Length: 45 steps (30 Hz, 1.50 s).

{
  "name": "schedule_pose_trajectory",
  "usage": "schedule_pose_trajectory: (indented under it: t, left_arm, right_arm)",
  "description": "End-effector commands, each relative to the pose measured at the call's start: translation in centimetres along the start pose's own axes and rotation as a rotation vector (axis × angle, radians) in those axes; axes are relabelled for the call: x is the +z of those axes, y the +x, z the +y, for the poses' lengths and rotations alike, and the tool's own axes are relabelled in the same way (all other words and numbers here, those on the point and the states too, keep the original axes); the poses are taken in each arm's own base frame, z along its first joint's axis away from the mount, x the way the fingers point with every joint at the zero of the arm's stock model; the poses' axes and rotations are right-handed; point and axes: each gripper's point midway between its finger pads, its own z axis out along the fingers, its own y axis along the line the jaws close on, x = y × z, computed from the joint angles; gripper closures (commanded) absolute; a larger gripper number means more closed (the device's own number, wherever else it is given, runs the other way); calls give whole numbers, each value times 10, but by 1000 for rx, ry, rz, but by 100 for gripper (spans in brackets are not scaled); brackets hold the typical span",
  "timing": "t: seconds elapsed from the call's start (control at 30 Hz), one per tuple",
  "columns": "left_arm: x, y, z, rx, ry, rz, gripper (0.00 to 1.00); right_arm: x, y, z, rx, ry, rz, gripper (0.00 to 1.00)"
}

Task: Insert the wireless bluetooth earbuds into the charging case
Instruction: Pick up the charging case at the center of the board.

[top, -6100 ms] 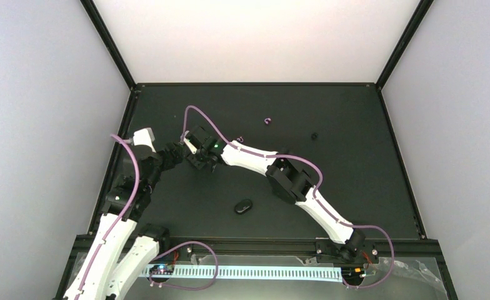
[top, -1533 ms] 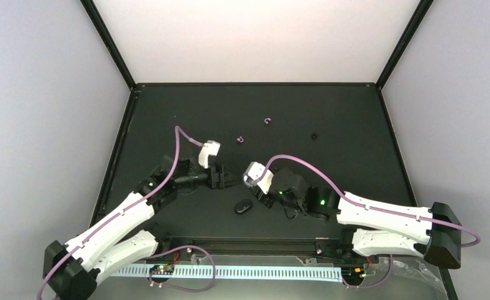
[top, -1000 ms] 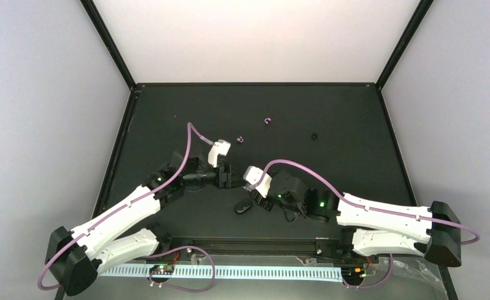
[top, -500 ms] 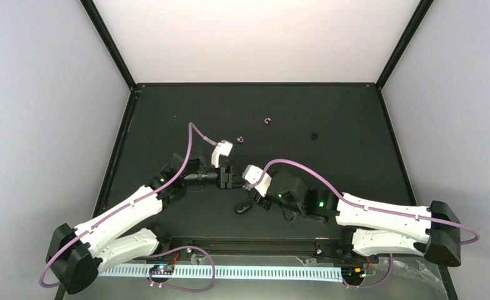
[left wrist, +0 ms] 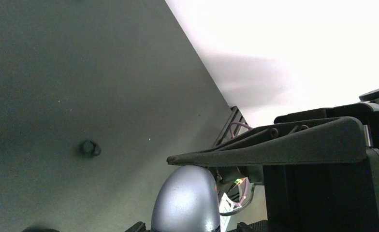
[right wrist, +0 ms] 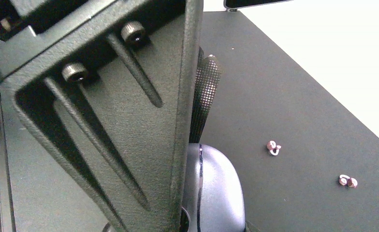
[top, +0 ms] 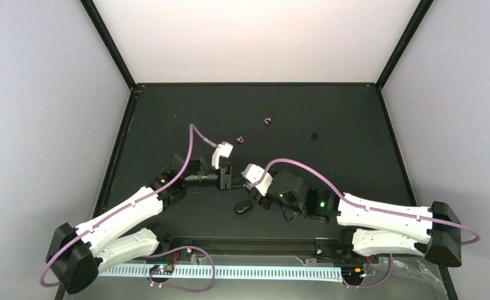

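Step in hand, as I read it: readying the charging case, no seating of buds yet; both arms meet low over the near middle of the table, with the grey case between them.

Right gripper: jaws part-way closed; its wrist view shows the grey case wedged against the inner face of one finger, so it looks pinched there and carried clear of the table; the second finger shows only in part, its meshed tip beyond the case.

Left gripper: jaws part-way; one finger lies across the rounded top of the grey case, touching or just short of it; the other finger is unseen; whether it has a grip, I cannot tell.

Containers: the grey case shows its lid seam closed, nothing of the inside visible; a dark oval case lies on the table on the near side of the grippers; it looks shut too, contents unknown.

Earbuds: none seen in either case; the nearer pink earbud sits just beyond the left gripper; the farther pink earbud lies further back; the black earbud is off to the right, well apart from both arms.

Next move, judged: part the lid along the seam while the other gripper steadies the base; the shell is smooth and rounded, likely to slip or twist; only then fetch a bud.
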Motion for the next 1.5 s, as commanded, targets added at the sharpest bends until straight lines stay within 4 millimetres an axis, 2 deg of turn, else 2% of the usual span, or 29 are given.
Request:
schedule_pose_trajectory:
  t: [0.0,0.43,0.6,0.67,0.83,0.9,0.97,1.07,1.2,1.27,1.33,1.47]
  left_arm:
    - [1,1,-6,8,33,2,53]
    - [1,-4,-11,22,53,-15,77]
    - [0,-5,-12,33,57,-22,97]
    - [0,-6,-12,37,53,-29,99]
    - [-8,-16,-11,62,19,-101,98]
    - [-16,-24,-13,81,0,-153,98]
    - [-25,-34,-18,102,-8,-210,99]
    - [-40,-45,-29,154,5,-288,99]
    - [-60,-50,-58,274,114,-395,99]
    - [-76,-49,-79,355,210,-462,99]
    - [-88,-45,-96,428,293,-514,99]
    - [-109,-37,-124,582,414,-589,98]
  right_arm:
    - [-7,-20,-5,22,19,-67,61]
    - [-6,-22,-1,32,-1,-75,61]
    - [-7,-23,0,38,-9,-75,59]
    - [-8,-25,0,45,-10,-76,53]
    - [-17,-34,2,99,-50,-72,20]
    - [-29,-50,5,139,-102,-90,11]
    - [-46,-71,5,185,-141,-144,7]
    - [-79,-103,-10,262,-145,-262,4]
    - [-118,-132,-44,408,-137,-408,2]
    - [-124,-138,-51,474,-174,-442,2]
    - [-125,-142,-50,521,-232,-461,3]
    - [-121,-142,-34,534,-341,-452,8]
